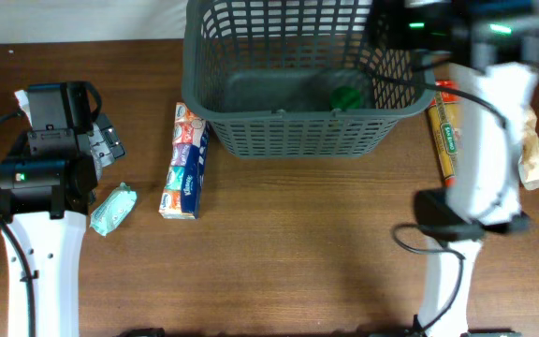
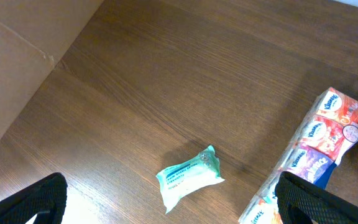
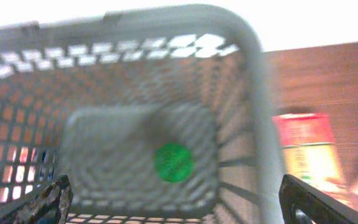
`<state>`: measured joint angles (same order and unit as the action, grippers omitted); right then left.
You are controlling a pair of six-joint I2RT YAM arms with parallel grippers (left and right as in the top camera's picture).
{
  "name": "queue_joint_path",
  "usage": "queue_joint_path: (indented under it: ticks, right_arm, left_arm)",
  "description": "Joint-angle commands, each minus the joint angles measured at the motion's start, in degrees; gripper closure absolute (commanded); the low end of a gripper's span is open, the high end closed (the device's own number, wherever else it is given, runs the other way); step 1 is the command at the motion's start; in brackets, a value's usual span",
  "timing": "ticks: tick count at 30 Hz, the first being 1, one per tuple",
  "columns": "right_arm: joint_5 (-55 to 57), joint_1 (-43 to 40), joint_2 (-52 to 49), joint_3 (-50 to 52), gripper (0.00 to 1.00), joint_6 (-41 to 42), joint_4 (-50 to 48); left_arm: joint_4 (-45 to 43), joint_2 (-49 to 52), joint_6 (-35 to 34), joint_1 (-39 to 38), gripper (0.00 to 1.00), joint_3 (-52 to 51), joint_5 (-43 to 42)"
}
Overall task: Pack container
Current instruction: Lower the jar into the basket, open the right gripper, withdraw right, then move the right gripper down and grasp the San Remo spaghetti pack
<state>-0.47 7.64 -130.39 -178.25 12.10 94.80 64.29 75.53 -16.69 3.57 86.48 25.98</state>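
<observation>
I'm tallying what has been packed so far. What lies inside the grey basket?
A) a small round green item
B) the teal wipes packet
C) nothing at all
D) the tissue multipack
A: a small round green item lies on the floor of the basket, while the tissue multipack and the teal wipes packet both lie outside it.

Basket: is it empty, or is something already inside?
Not empty. One small green round item lies on the floor of the basket, visible in the overhead and right wrist views; nothing else shows inside.
</observation>
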Motion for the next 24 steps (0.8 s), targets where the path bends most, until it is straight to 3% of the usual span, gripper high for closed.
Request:
queue_joint_path:
  ticks: [1,12,17,24]
  right_arm:
    - [0.31,-8.85,9.7,-1.44,0.01,-2.67,1.97]
    - [-2.73,-28.17,16.55,-0.74,0.01,-7.41,2.54]
    - [-0.39,-28.35,15.54,0.74,0.01,-7.52,2.49]
    - [1.38,-28.39,12.15,15.72,0.01,-10.51,1.4]
  left_arm:
    - [0.07,-0.87,0.02,0.24,0.0,0.79,0.39]
    - [0.07,-0.87,0.02,0.24,0.0,0.79,0.39]
    - [0.07,-0.87,0.02,0.24,0.0,0.79,0.39]
    - [0.07,-0.87,0.02,0.24,0.0,0.79,0.37]
